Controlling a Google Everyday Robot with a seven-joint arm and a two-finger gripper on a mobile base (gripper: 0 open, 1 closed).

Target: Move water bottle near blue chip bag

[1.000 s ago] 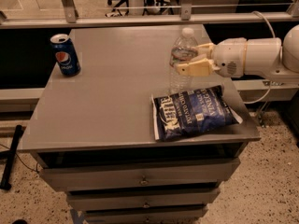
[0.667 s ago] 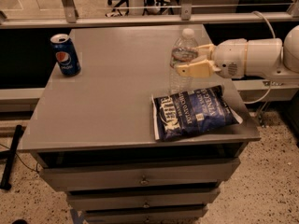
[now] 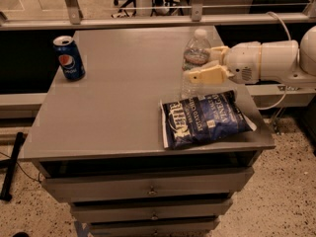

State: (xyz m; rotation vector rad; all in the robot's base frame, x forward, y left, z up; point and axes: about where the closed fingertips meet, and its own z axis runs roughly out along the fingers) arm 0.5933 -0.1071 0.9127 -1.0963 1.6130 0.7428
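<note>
Grey is the flat top of the bench [image 3: 113, 112], and three things are seen on or just over it. If the top is read like a clock face, the water bottle [image 3: 193, 58] is found at about 2 o'clock. It is clear, with a white cap, and it is stood upright. The claw [image 3: 200, 64] is opened around the water bottle. One cream finger [image 3: 207, 75] is seen on the near side of the bottle, and the other is seen on the far side. The claw is reached in from 3 o'clock, at the end of a fat white arm [image 3: 266, 60]. Whether the bottom of the bottle is set down on the bench or lifted a tiny bit cannot be told.

The blue chip bag [image 3: 205, 120] is laid flat at about 4 o'clock on the bench, close to the front edge. White letters are printed on it, and its white ends are seen at the left and right. From the bag, the water bottle is found at 12 o'clock, just beside the bag's back edge.

A blue Pepsi can [image 3: 69, 58] is stood upright at 10 o'clock on the bench, well apart from the bottle and the bag.

Under the top, grey drawers [image 3: 148, 186] with small knobs are stacked. A speckled floor [image 3: 281, 201] is seen below, and a black bar [image 3: 12, 167] is leaned there at 8 o'clock. A metal rail [image 3: 148, 19] is run along behind the bench at 12 o'clock.
</note>
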